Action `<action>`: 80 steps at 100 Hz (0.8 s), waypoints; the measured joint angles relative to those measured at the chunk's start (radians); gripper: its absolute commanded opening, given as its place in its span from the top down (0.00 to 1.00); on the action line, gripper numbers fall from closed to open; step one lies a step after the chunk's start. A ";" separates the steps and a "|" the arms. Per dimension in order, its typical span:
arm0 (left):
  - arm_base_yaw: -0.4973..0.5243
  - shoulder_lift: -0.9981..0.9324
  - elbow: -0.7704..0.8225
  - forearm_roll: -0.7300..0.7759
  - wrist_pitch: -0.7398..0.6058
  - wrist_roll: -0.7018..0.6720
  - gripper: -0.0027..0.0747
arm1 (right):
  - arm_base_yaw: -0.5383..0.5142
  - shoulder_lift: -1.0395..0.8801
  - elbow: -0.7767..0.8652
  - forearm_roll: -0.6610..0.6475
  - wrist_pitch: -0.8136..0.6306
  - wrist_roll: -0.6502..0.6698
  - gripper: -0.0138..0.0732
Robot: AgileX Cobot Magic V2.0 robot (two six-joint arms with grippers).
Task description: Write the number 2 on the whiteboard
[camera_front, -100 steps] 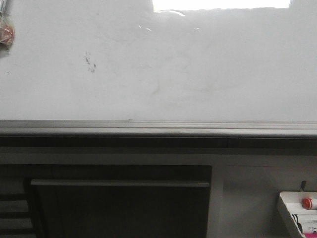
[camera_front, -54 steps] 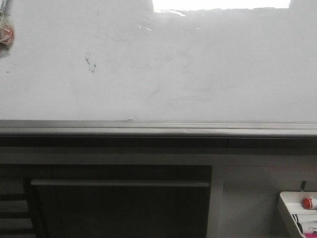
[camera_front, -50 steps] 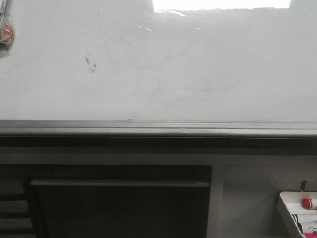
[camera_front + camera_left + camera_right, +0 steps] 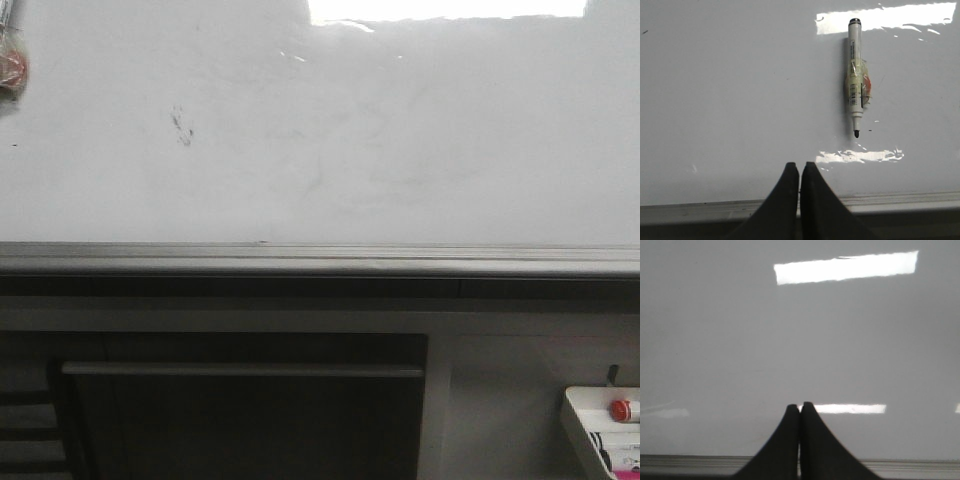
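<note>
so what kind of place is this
Probably an office or classroom corner, set up for writing. A large glossy whiteboard with a grey metal ledge fills the view, a marker is stuck to it, and a white tray of supplies sits below.

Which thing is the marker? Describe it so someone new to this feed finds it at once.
Start at the whiteboard that fills the left wrist view. The marker sits flat against it, apart from the shut left gripper. It is a slim white pen with a black uncapped tip and tape around its middle; nothing else there is pen-shaped.
</note>
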 measured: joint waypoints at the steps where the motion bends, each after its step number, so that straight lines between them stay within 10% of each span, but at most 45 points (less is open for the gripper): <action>1: 0.000 0.000 0.000 0.000 -0.005 0.000 0.99 | 0.000 0.000 0.000 0.000 -0.003 0.000 0.92; 28: 0.000 0.000 -0.025 -0.041 -0.019 0.000 0.99 | 0.000 0.000 -0.024 0.019 -0.016 0.000 0.92; 80: 0.000 0.226 -0.498 -0.009 0.350 0.000 0.99 | 0.000 0.239 -0.524 0.031 0.514 -0.047 0.92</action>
